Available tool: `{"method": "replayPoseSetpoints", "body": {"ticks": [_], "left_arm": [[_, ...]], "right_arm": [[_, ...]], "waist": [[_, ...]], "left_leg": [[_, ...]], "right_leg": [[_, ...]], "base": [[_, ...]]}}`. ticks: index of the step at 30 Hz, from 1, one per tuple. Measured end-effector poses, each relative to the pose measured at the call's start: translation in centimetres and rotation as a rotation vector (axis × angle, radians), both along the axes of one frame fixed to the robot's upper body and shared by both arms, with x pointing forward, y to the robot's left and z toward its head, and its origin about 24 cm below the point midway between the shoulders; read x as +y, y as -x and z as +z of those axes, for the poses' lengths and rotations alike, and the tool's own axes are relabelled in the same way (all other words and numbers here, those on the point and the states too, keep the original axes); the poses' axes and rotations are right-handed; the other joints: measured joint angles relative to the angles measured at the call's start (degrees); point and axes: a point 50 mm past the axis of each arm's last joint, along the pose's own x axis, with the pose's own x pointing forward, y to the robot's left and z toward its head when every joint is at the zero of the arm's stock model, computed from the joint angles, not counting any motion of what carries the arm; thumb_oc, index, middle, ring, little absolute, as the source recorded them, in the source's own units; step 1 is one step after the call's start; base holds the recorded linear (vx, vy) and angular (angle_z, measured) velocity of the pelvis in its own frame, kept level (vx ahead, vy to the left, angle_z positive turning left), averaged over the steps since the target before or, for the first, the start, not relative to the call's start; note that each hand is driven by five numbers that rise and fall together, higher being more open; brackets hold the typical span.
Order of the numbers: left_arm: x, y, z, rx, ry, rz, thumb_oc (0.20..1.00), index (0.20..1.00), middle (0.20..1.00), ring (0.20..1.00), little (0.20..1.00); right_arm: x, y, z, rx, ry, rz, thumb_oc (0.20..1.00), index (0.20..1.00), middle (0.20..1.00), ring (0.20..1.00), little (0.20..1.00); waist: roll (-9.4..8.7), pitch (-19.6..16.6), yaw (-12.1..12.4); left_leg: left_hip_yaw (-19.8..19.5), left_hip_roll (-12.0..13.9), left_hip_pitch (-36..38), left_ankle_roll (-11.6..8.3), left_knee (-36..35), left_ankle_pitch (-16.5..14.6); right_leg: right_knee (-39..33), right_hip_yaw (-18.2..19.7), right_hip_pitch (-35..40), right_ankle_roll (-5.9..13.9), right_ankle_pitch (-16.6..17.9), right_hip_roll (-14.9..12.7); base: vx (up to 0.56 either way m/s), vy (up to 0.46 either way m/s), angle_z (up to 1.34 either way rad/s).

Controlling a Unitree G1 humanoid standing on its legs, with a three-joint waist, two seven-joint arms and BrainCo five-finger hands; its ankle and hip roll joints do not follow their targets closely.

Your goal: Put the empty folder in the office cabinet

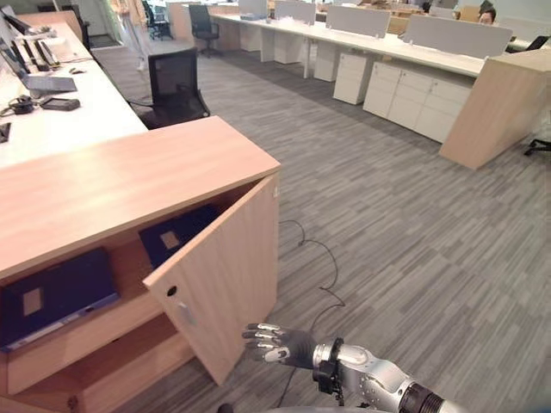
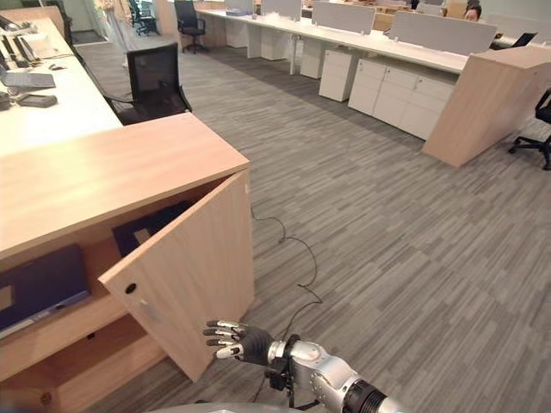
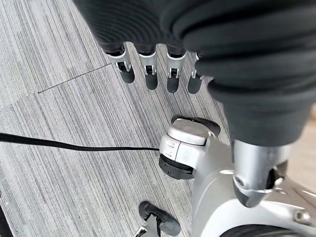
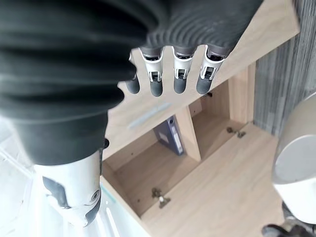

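Note:
A low light-wood office cabinet [image 1: 120, 185] stands at the left with its door [image 1: 224, 275] swung partly open. On its upper shelf lie two dark blue folders, one in the left compartment [image 1: 56, 297] and one behind the door in the right compartment [image 1: 176, 234]. My right hand [image 1: 275, 342] hovers low beside the door's lower outer edge, fingers straight and holding nothing. In the right wrist view its fingers [image 4: 179, 74] point at the door and the shelves, where a blue folder [image 4: 170, 134] stands. My left hand [image 3: 149, 74] hangs over the grey carpet, fingers straight and empty.
A white desk [image 1: 60, 112] with upright binders and a black office chair [image 1: 176, 86] sit behind the cabinet. White drawer units [image 1: 413, 99] and a wooden end panel [image 1: 499, 107] line the far right. Grey carpet stretches between them. A person sits at the far back.

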Motion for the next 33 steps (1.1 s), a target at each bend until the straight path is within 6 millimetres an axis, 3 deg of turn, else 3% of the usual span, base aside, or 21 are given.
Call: {"method": "replayPoseSetpoints", "body": {"ticks": [1,2,3,4,5,7,8,10,11,12,13,16,19,22,26,27,28,29,30,31,33], "left_arm": [[0.0,-0.9,-0.1,-0.032,-0.002,0.006,1.000,1.000,1.000,1.000,1.000],[-0.1,-1.6,-0.1,-0.050,-0.002,0.002,1.000,1.000,1.000,1.000,1.000],[0.0,-3.4,-0.2,-0.097,-0.006,-0.010,1.000,1.000,1.000,1.000,1.000],[0.0,-4.4,-0.2,-0.124,-0.006,-0.014,1.000,1.000,1.000,1.000,1.000],[-0.2,-4.1,-0.2,-0.120,0.000,-0.011,1.000,1.000,1.000,1.000,1.000],[0.4,-4.2,-0.1,-0.115,-0.020,-0.005,1.000,1.000,1.000,1.000,1.000],[0.6,-3.9,0.0,-0.108,-0.021,0.026,1.000,1.000,1.000,1.000,1.000],[0.1,-2.9,-0.2,-0.089,-0.003,0.036,1.000,1.000,1.000,1.000,1.000],[-0.6,-2.3,-0.3,-0.078,0.014,0.038,1.000,1.000,1.000,1.000,1.000],[-1.4,-1.6,-0.4,-0.067,0.033,0.040,1.000,1.000,1.000,1.000,1.000],[-1.5,-1.4,-0.5,-0.057,0.040,0.022,1.000,1.000,1.000,1.000,1.000],[-0.8,-2.7,-0.4,-0.066,0.016,-0.052,1.000,1.000,1.000,1.000,1.000],[-0.6,-4.6,-0.3,-0.067,0.012,-0.170,1.000,1.000,1.000,1.000,1.000],[-0.6,-4.9,-0.3,-0.048,0.000,-0.262,1.000,1.000,1.000,1.000,1.000],[-0.5,-5.7,-0.3,-0.057,-0.008,-0.312,1.000,1.000,1.000,1.000,1.000],[-0.5,-6.0,-0.3,-0.073,-0.008,-0.314,1.000,1.000,1.000,1.000,1.000],[-0.4,-6.3,-0.2,-0.079,-0.013,-0.321,1.000,1.000,1.000,1.000,1.000],[-0.2,-6.9,-0.1,-0.091,-0.022,-0.332,1.000,1.000,1.000,1.000,1.000],[0.3,-7.3,0.0,-0.091,-0.044,-0.381,1.000,1.000,1.000,1.000,1.000],[0.5,-7.7,0.1,-0.095,-0.056,-0.393,1.000,1.000,1.000,1.000,1.000],[-0.2,-8.5,0.0,-0.122,-0.057,-0.403,1.000,1.000,1.000,1.000,1.000]], "right_arm": [[-0.2,-0.1,0.0,-0.004,0.005,-0.001,1.000,1.000,1.000,1.000,1.000],[-0.5,-0.3,-0.1,-0.007,0.016,-0.008,1.000,1.000,1.000,1.000,1.000],[-0.9,-0.5,-0.1,-0.012,0.032,-0.016,1.000,1.000,1.000,1.000,1.000],[-1.1,-0.9,0.0,-0.025,0.043,-0.012,1.000,1.000,1.000,1.000,1.000],[-1.4,-1.4,0.2,-0.039,0.053,-0.017,1.000,1.000,1.000,1.000,1.000],[-1.5,-2.0,0.1,-0.042,0.051,-0.067,1.000,1.000,1.000,1.000,1.000],[-2.7,-2.2,-0.9,-0.013,0.083,-0.167,1.000,1.000,1.000,1.000,1.000],[-4.7,-1.9,-3.0,0.029,0.193,-0.291,1.000,1.000,1.000,1.000,1.000],[-6.0,-1.5,-4.1,0.054,0.280,-0.326,1.000,1.000,1.000,1.000,1.000],[-7.3,-0.9,-5.2,0.083,0.354,-0.362,1.000,1.000,1.000,1.000,1.000],[-9.1,0.9,-7.9,0.241,0.472,-0.510,1.000,1.000,1.000,1.000,1.000],[-10.7,4.5,-10.4,0.486,0.571,-0.712,1.000,1.000,1.000,1.000,1.000],[-12.1,7.1,-11.4,0.607,0.678,-0.757,1.000,1.000,1.000,1.000,1.000],[-16.5,9.7,-11.4,0.681,0.844,-0.904,1.000,1.000,1.000,1.000,1.000],[-18.0,11.1,-11.4,0.722,0.870,-0.982,1.000,1.000,1.000,1.000,1.000],[-18.1,11.3,-11.4,0.736,0.857,-1.015,1.000,1.000,1.000,1.000,1.000],[-18.0,11.6,-11.4,0.747,0.857,-1.030,1.000,1.000,1.000,1.000,1.000],[-17.8,12.0,-11.5,0.762,0.849,-1.045,1.000,1.000,1.000,1.000,1.000],[-17.5,11.7,-11.6,0.750,0.845,-1.055,1.000,1.000,1.000,1.000,1.000],[-17.4,11.7,-11.6,0.747,0.851,-1.057,1.000,1.000,1.000,1.000,1.000],[-17.0,10.8,-11.5,0.719,0.842,-1.073,1.000,1.000,1.000,1.000,1.000]], "waist": [[0.52,0.5,0.7],[1.00,0.9,0.9],[0.16,1.6,0.6],[0.03,3.0,1.2],[1.01,3.6,3.0],[-1.06,6.1,3.5],[-3.44,7.2,2.9],[-3.39,7.1,1.9],[-2.05,6.3,1.2],[-0.55,5.5,1.0],[-1.88,4.7,1.0],[-2.48,4.3,0.5],[-2.42,3.8,0.8],[-1.03,2.1,0.9],[-1.42,1.1,0.4],[-0.92,1.3,0.3],[-0.14,1.6,-0.2],[-0.07,1.8,-0.2],[-0.31,2.1,-1.2],[-0.57,2.2,-1.9],[0.13,2.3,-2.7]], "left_leg": [[-1.5,0.2,-2.2,0.97,2.2,2.1],[-2.2,0.4,-4.5,-2.43,5.0,4.9],[-1.0,-0.4,-7.4,-5.04,6.4,7.7],[1.4,-0.8,-7.9,-4.77,5.5,8.8],[5.3,-0.3,-7.7,-2.41,3.9,5.3],[15.4,0.8,-7.3,-0.39,5.0,0.0],[23.6,0.8,-6.1,0.18,7.7,0.5],[25.8,0.8,-3.2,-1.00,8.6,0.9],[25.4,0.9,-0.9,-0.73,7.5,1.1],[25.7,0.9,1.2,-1.23,5.2,3.5],[25.2,-3.4,2.8,-0.31,1.1,4.4],[22.2,-6.4,2.2,0.97,0.1,4.6],[19.7,-8.8,2.0,1.95,-0.6,4.1],[16.6,-12.5,3.0,4.07,-1.5,3.0],[13.3,-15.4,4.2,6.20,-1.6,1.6],[12.1,-16.1,4.9,7.22,-1.6,1.1],[10.7,-16.4,5.7,8.39,-1.6,0.5],[9.9,-16.3,6.1,8.80,-1.6,0.3],[6.9,-16.0,6.0,9.11,-1.7,0.3],[5.8,-16.1,6.0,9.34,-1.7,0.6],[2.9,-15.3,5.8,9.31,-2.0,0.8]], "right_leg": [[0.1,-1.2,-0.1,-0.06,-0.1,0.4],[0.1,-2.7,0.0,-0.69,-0.5,0.7],[-0.2,-4.5,-0.4,-1.42,-1.2,-0.3],[-0.2,-6.2,0.1,-1.76,-1.4,-0.7],[-0.1,-7.0,0.6,-1.85,-1.4,0.1],[-0.3,-9.9,1.8,-2.53,-2.0,-2.6],[-0.3,-14.1,3.6,-2.72,-1.9,-6.0],[-0.2,-16.8,5.9,-0.91,-2.5,-7.6],[-0.1,-17.3,6.6,0.54,-2.8,-7.6],[0.2,-17.6,7.1,1.41,-2.6,-7.3],[0.2,-18.3,7.9,2.56,-2.2,-10.2],[3.0,-20.2,8.1,2.79,-1.3,-12.9],[4.5,-22.1,9.2,2.78,-1.2,-15.0],[9.3,-24.7,10.0,2.79,-0.7,-19.5],[13.1,-26.6,12.1,3.48,1.5,-23.2],[17.0,-26.4,11.8,4.83,3.1,-25.2],[20.1,-26.2,11.7,5.43,2.5,-26.2],[21.8,-24.2,10.8,7.56,0.3,-26.3],[20.5,-22.5,10.0,7.05,-4.0,-23.8],[19.3,-21.0,9.4,6.86,-4.6,-22.5],[15.3,-7.7,3.7,5.04,-6.3,-16.8]], "base": [[-0.14,-0.030,0.49],[-0.06,-0.010,1.12],[0.00,0.012,1.35],[-0.01,0.033,1.22],[-0.06,0.066,0.68],[-0.02,0.148,0.97],[0.01,0.170,1.35],[0.05,0.173,0.98],[0.07,0.230,0.58],[0.04,0.378,0.54],[0.01,0.310,0.43],[0.02,0.262,0.61],[0.04,0.300,0.61],[0.07,0.437,0.62],[0.07,0.249,0.48],[0.05,0.197,0.46],[0.06,0.223,0.52],[0.01,0.108,0.80],[0.01,0.054,0.89],[-0.03,0.051,0.95],[-0.03,0.026,0.73]]}}
